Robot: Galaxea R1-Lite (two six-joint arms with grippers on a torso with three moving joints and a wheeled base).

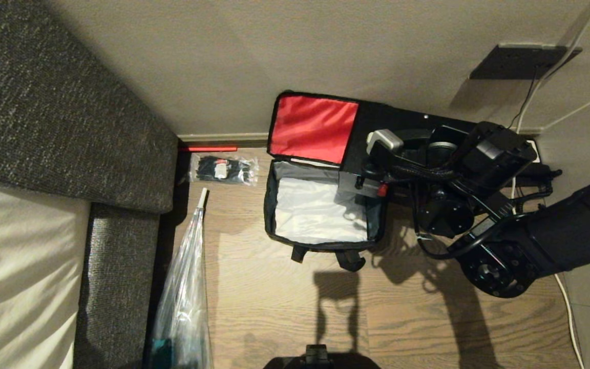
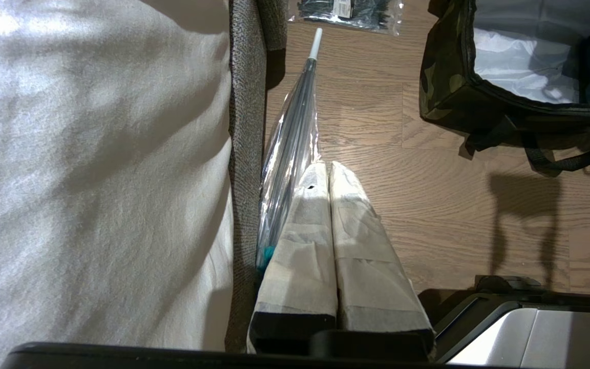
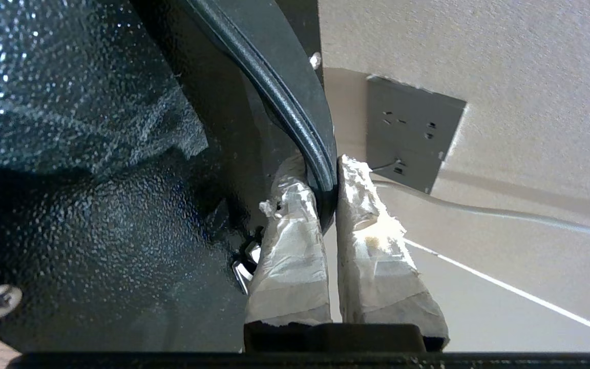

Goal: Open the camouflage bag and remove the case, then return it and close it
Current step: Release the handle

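The camouflage bag (image 1: 269,205) stands open on the wooden floor against the wall, its red-lined lid (image 1: 313,128) folded back and pale lining showing inside. Its camouflage side (image 2: 443,77) also shows in the left wrist view. The black speckled case (image 1: 397,120) hangs over the bag's right edge, red latch (image 1: 382,189) toward the opening. My right gripper (image 3: 325,169) is shut on the case's black handle (image 3: 295,102), with the case body (image 3: 69,179) right beside the fingers. My left gripper (image 2: 328,166) is shut and parked low beside the sofa, holding nothing.
A grey sofa (image 1: 69,102) with a white cushion (image 1: 18,266) fills the left. A clear-wrapped umbrella (image 1: 187,287) lies along it, and a packet of black zip ties (image 1: 222,169) sits by the wall. A wall socket (image 1: 520,61) and white cables (image 1: 566,302) are at the right.
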